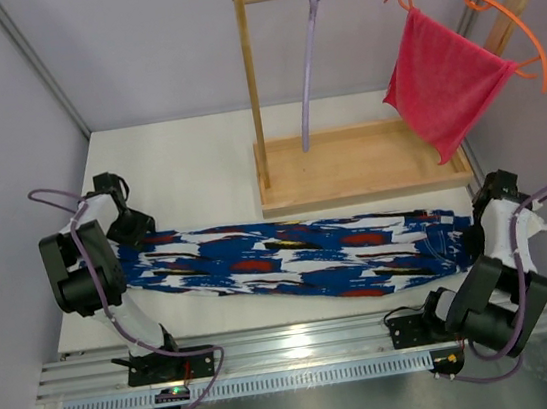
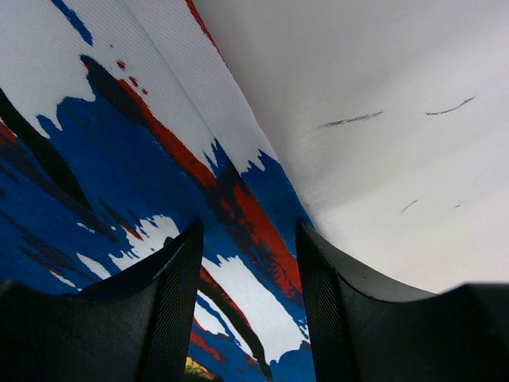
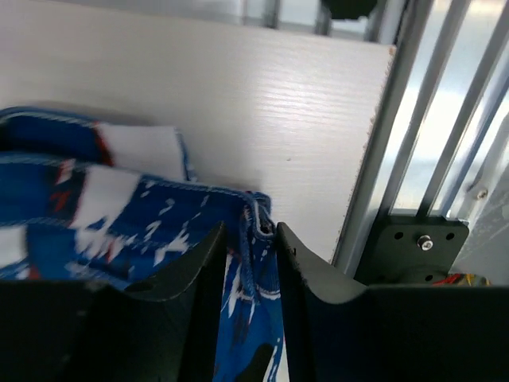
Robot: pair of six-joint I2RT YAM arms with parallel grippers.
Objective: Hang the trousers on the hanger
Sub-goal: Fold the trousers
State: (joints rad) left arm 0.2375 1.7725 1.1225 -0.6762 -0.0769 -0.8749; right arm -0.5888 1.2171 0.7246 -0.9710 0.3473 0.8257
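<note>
Found trousers (image 1: 301, 256) spread flat & long across front part of desk (image 1: 189, 175), leg ends toward L, waistband toward R, roughly parallel to near edge. Not on hanger (image 1: 307, 79) yet: spotted that hanging edge-on by its metal hook from top bar of wooden rack (image 1: 349, 166) at back of desk, near bar's L end, well apart from trousers & above rack's tray. At leg end, see L end effector (image 2: 248, 239) low over fabric w/ fingers (image 2: 171, 302) apart, not clamped on anything; in L wrist view, see flat blue, white, red & black print btwn & under both fingers, w/ fabric's edge crossing gap & bare desk beyond on R side. At waist end, see R end effector (image 3: 249, 231) w/ jaws nearly together & stitched hem corner of trousers pinched btwn them; see fabric behind it bunched up & a bit blurred. Past that corner in R wrist view, see bare desk, then metal rails (image 3: 413, 119) along desk's edge. From top view, see both end effectors low at opposite ends of trousers, L arm bent over leg end, R arm bent over waist end. Farther out, at R end of rack's bar, see orange hanger (image 1: 517, 21) carrying pink-red cloth (image 1: 444, 81), draped in a point down toward tray's R corner, apart from trousers. Along near edge in top view, see metal rails w/ both arm bases bolted on.
</note>
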